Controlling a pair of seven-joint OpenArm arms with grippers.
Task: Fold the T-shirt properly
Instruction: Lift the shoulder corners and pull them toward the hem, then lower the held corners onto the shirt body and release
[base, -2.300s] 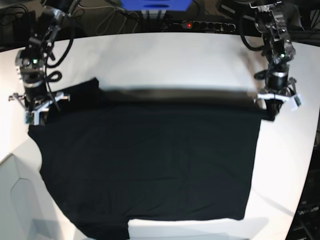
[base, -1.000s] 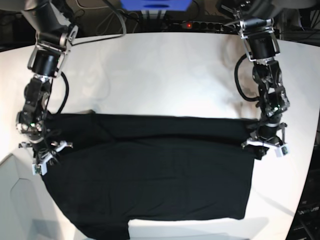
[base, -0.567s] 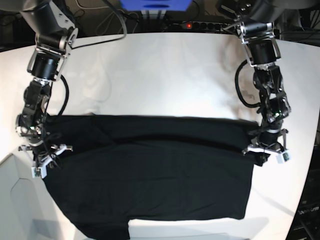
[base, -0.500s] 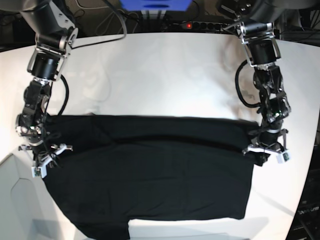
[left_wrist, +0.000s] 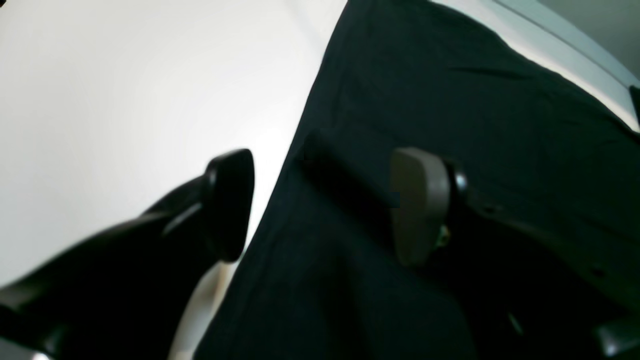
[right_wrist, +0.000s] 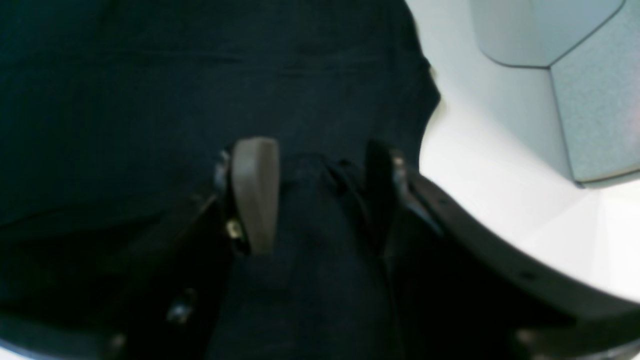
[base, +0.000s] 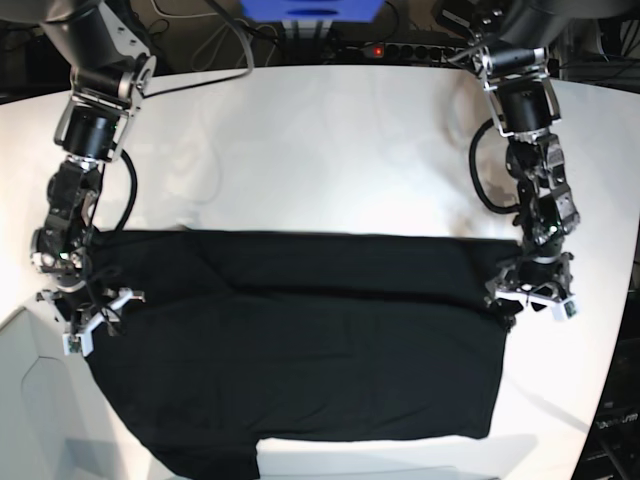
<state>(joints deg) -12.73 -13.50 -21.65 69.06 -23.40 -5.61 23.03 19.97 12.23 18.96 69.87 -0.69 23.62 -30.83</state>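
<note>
Black T-shirt (base: 300, 340) flat on table (base: 320, 150), top edge folded.

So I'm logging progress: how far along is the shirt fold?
Done: the T-shirt's far edge lies folded toward the near hem. In hand: nothing; the left gripper and right gripper stand open over the fold's corners. Left: the remaining folds, since the shirt spreads wide across the table.

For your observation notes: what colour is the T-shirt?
Plain black T-shirt, clearest in the base view.
</note>
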